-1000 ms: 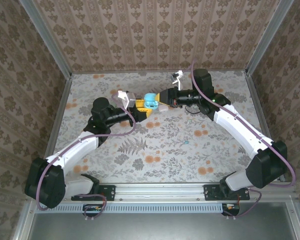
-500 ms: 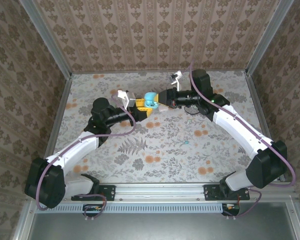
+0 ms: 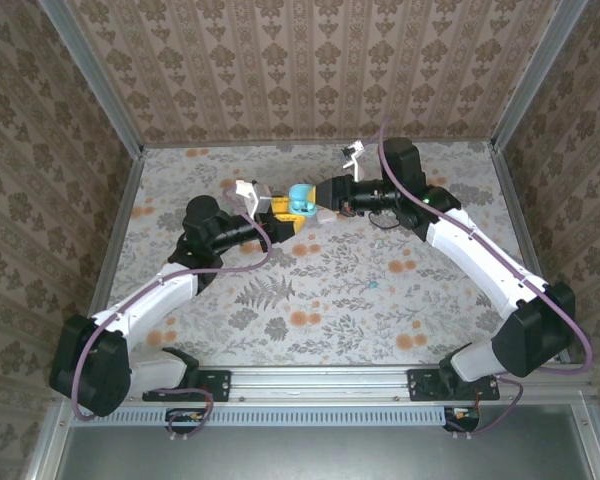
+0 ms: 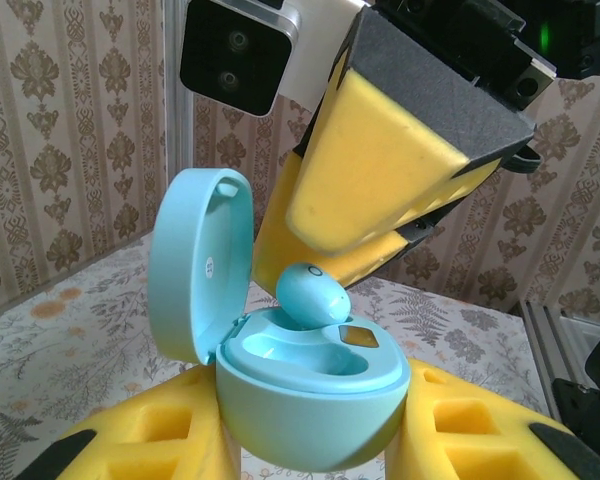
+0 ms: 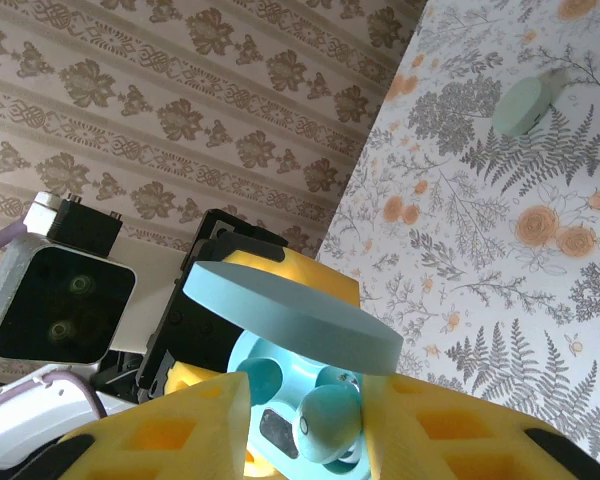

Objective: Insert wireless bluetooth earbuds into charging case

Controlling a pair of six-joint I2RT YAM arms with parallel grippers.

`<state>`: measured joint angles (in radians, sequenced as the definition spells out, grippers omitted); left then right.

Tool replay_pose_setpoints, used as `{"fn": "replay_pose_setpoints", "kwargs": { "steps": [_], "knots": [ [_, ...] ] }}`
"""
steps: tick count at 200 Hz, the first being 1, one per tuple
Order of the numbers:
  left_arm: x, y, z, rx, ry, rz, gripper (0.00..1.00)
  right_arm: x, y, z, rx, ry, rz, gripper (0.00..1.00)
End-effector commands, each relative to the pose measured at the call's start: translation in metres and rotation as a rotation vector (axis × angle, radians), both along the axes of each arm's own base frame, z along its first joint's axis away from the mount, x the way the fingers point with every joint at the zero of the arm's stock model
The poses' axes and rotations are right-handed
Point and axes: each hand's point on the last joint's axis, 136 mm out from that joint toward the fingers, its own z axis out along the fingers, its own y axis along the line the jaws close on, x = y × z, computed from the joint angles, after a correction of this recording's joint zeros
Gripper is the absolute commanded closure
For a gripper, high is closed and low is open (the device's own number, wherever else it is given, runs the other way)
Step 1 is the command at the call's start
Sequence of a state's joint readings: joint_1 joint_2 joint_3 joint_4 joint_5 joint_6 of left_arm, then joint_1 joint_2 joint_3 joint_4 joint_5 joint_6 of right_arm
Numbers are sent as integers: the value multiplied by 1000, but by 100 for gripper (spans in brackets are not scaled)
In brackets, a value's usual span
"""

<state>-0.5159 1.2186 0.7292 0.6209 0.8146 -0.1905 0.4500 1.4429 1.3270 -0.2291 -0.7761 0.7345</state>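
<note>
My left gripper (image 4: 310, 452) is shut on the pale teal charging case (image 4: 310, 400), held upright between its yellow fingers (image 4: 140, 450) with the lid (image 4: 195, 260) swung open. One teal earbud (image 4: 315, 295) rests tilted in the case's far slot; the near slot looks hollow. My right gripper (image 5: 310, 385) straddles that earbud (image 5: 330, 420) with its jaws slightly open and a gap on the left side. Seen from above, both grippers meet at the case (image 3: 300, 200), the left gripper (image 3: 280, 215) below it and the right gripper (image 3: 322, 197) beside it. A second earbud (image 3: 373, 285) lies on the table.
The floral tabletop (image 3: 310, 320) is walled in by patterned panels and metal posts. The loose earbud (image 5: 525, 105) lies on the cloth well to the right of the case. The arm bases sit on the rail (image 3: 310, 385) at the near edge.
My right gripper stayed at the open case with the earbud, and its jaws have parted a little. The left gripper and the case stayed put.
</note>
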Motion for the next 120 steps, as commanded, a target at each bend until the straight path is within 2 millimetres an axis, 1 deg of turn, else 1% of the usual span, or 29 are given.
{"fn": "replay_pose_setpoints", "kwargs": {
  "steps": [1, 47, 54, 64, 65, 67, 81, 89, 100, 108, 116, 120],
  "knots": [
    [-7, 0, 29, -54, -83, -20, 73, 2, -4, -1, -39, 2, -39, 59],
    [-6, 0, 26, -46, -82, -10, 73, 0, -9, 13, -33, -31, -66, 57],
    [-5, 0, 26, -45, -81, -8, 73, 0, -12, 14, -40, -34, -75, 57],
    [-4, 1, 25, -40, -81, 0, 73, 2, -15, 8, -57, -29, -92, 57],
    [-4, 1, 25, -40, -81, 1, 73, -1, -17, 14, -52, -42, -94, 57],
    [-4, 1, 25, -38, -82, 3, 73, -3, -19, 19, -49, -54, -99, 57],
    [-2, 2, 24, -33, -84, 18, 73, -6, -34, 22, -68, -75, -154, 57],
    [-2, 3, 24, -31, -87, 27, 74, -7, -46, 19, -84, -82, -193, 57],
    [-1, 5, 23, -29, -91, 41, 74, -7, -68, 7, -125, -69, -271, 58],
    [-1, 6, 24, -28, -94, 46, 74, -7, -86, -8, -155, -30, -329, 58],
    [-1, 6, 24, -27, -96, 50, 74, -7, -105, -28, -192, 20, -389, 59],
    [-1, 6, 24, -26, -97, 52, 74, -7, -116, -42, -222, 53, -423, 59]
  ]
}}
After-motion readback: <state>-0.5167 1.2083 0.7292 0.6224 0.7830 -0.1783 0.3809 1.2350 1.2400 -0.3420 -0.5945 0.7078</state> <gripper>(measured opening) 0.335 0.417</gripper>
